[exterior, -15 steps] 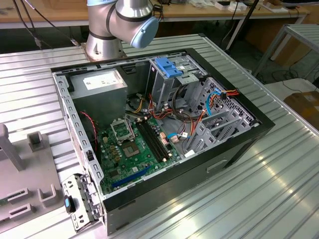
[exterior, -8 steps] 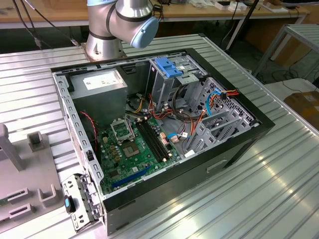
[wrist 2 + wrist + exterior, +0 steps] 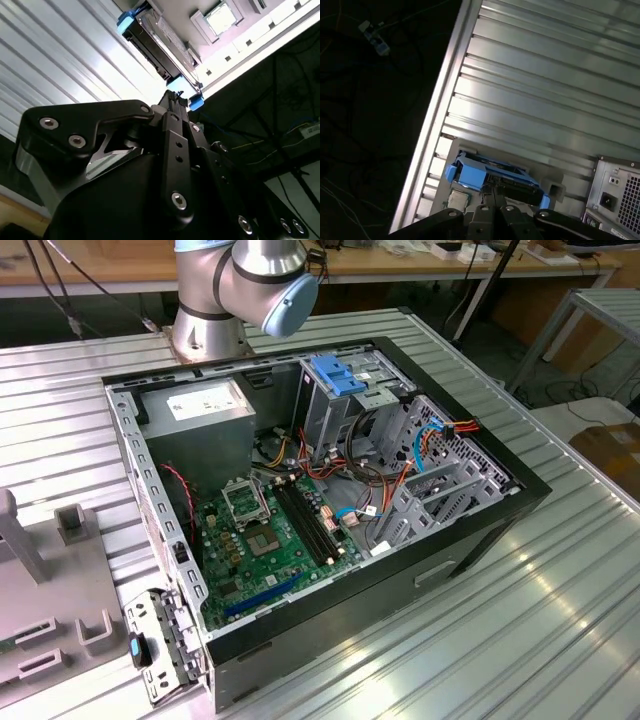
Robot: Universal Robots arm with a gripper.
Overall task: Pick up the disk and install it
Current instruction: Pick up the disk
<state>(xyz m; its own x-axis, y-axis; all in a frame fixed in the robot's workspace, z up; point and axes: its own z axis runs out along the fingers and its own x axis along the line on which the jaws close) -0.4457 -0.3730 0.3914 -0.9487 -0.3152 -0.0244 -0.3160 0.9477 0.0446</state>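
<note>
**Inspector:** Which step is in hand?

**Assessor:** The pick-up, in my judgement. In both wrist views the tool (image 3: pixel 493 192) appears closed and empty above the disk (image 3: pixel 510 182). Installation is not yet done.

**Inspector:** Where is the disk?

**Assessor:** It is at the grey fixture (image 3: pixel 451 152) on the ribbed desk (image 3: pixel 545 75), with a processor chip (image 3: pixel 457 200) just beside it. The rear panel of the computer case (image 3: pixel 620 195) stands off past the disk's other blue end. I cannot tell whether the disk rests in the fixture or is already clear of it.

**Inspector:** How does it lie?

**Assessor:** It is on edge, with a thin side towards the tool and the broad metal faces upright. The long axis runs from blue end to blue end, parallel to the desk's ribs and crosswise to the tool. One end points towards the case and the other towards the desk's outer rim.

**Inspector:** What does the next move call for?

**Assessor:** It calls for a hold firm enough that the disk does not swing. It also calls for a straight pull that keeps the carrier frame from catching on the fixture. The case lies open in the exterior view, crowded with cables, so clearance over its wall matters too.
</note>
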